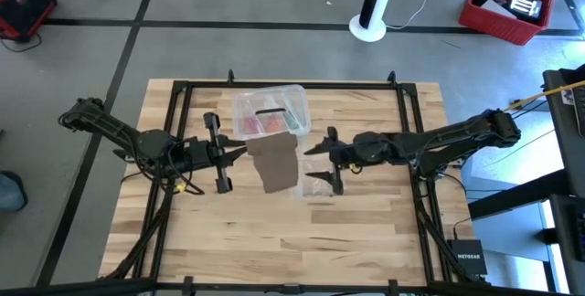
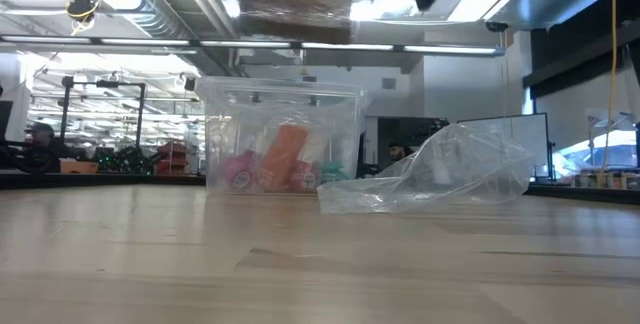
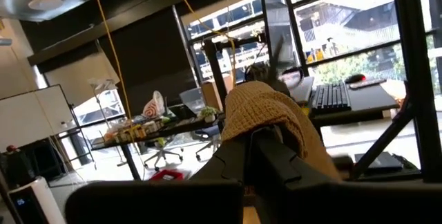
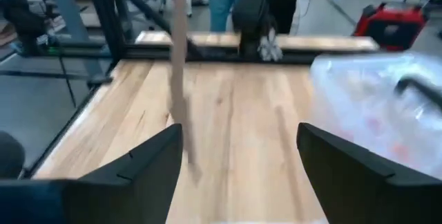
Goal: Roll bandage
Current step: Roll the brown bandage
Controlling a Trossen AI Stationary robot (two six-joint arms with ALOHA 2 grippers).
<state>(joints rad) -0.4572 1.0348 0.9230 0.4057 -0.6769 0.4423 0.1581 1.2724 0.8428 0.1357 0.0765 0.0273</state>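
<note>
Clear box (image 1: 271, 111) holds red, orange, pink items; bag (image 2: 440, 174) beside.

The room is evenly and brightly lit from overhead strip lights (image 2: 300, 46), which show as glaring white bars in the low view, and the wooden table (image 1: 292, 241) carries only soft, faint shadows under the arms. In the left wrist view daylight pours through tall windows (image 3: 345, 37) and washes out the scene outside them. The right wrist view is blurred throughout, with the clear plastic box (image 4: 387, 106) a hazy smear.
</note>
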